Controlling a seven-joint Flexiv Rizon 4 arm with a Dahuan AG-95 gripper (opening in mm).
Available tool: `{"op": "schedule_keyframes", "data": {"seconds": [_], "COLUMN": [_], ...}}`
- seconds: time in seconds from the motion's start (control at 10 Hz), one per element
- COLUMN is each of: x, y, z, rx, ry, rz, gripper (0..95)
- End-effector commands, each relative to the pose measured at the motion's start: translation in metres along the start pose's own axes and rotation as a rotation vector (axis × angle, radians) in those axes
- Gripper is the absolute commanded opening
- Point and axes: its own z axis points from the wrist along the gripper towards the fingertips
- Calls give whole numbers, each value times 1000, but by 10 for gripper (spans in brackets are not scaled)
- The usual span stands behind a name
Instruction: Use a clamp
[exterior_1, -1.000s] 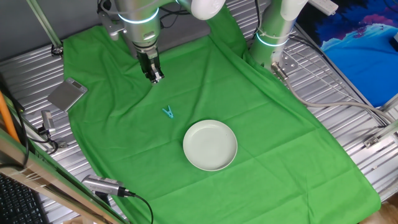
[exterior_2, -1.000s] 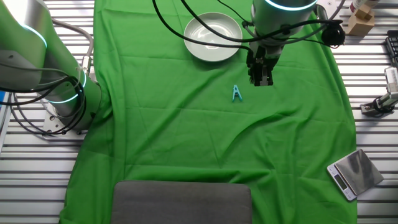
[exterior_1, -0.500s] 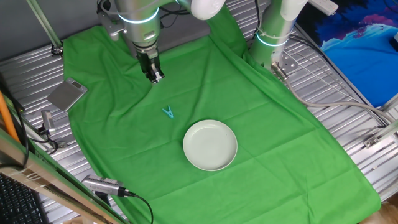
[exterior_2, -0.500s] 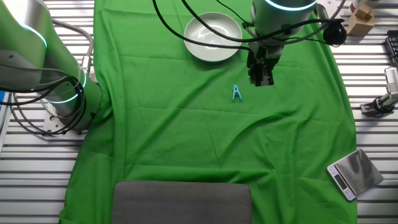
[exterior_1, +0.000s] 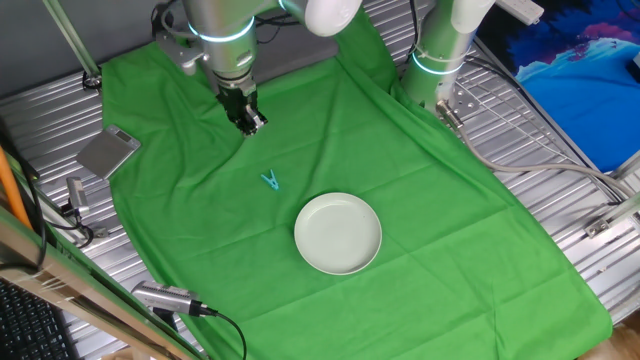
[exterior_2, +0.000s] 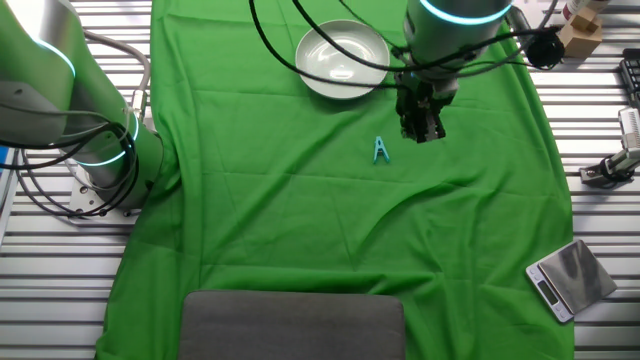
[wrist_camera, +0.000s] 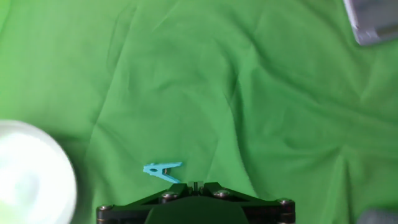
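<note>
small teal plastic V-legged clamp (exterior_1: 270, 180) flat on green cloth (exterior_1: 420, 210), at 5 o'clock from gripper (exterior_1: 250, 124), apart, arm vertical, fingers together, empty, white round plate (exterior_1: 338, 233) nearby

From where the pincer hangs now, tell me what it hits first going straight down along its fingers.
Probably bare green cloth. The pincer points down beside the clamp, not over it; the plate lies farther off. Exact depth is unclear.

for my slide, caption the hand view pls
Teal clamp lying on green cloth, just ahead of the hand, white plate at left.
</note>
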Motion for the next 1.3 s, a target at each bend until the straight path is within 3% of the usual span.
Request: {"op": "schedule_keyframes", "data": {"seconds": [0.1,0.2,0.4,0.7,1.3], "x": [-7,-9,-13,-19,-19], "y": [-10,-14,-16,-18,-15], "z": [22,24,26,37,56], "rx": [-13,-16,-13,-9,-17], "ry": [8,12,10,17,33], "rz": [-198,-292,-374,-487,-593], "gripper": [0,0,0,0,0]}}
